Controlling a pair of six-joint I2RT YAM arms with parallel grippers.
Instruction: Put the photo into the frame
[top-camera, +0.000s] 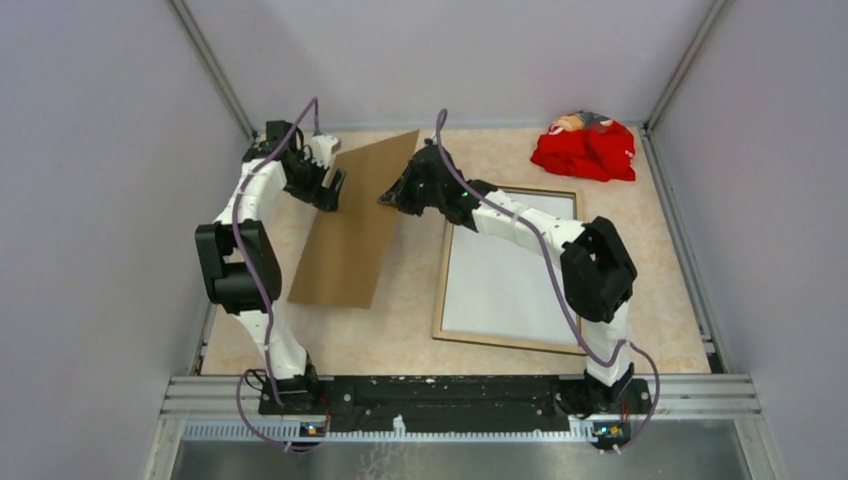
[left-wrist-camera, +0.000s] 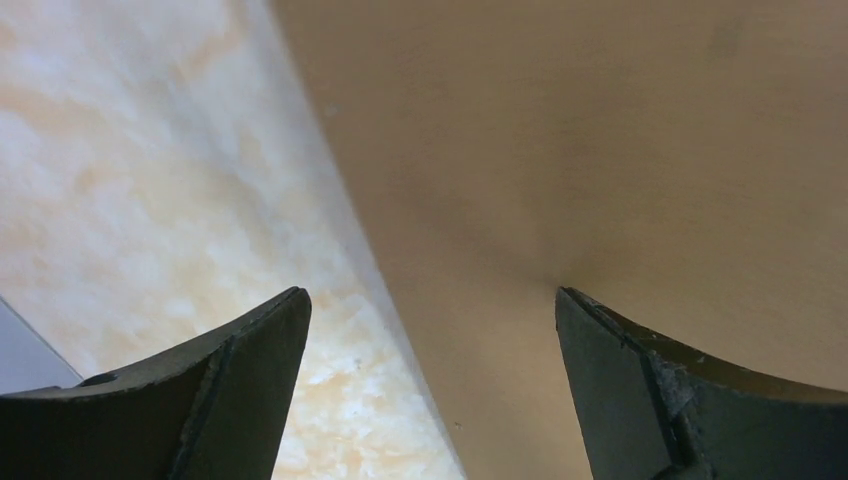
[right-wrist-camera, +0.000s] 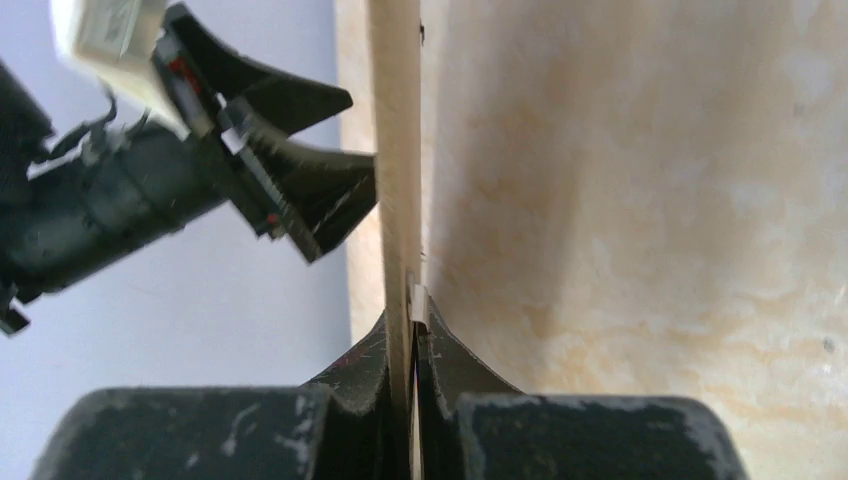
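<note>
Firmly pressed together, the right gripper's (right-wrist-camera: 412, 310) jaws pinch one edge of the brown backing board (top-camera: 350, 240), which is raised at a tilt off the table (top-camera: 400, 340). At the board's opposite edge the left gripper (left-wrist-camera: 430, 300) has its jaws spread wide, holding nothing. Just beside the board lies the frame (top-camera: 440, 300), tan back up, with the photo (top-camera: 505, 290) inside it, white back showing and partly crossed by the right arm. A red cloth (top-camera: 585, 150) sits in the far corner.
</note>
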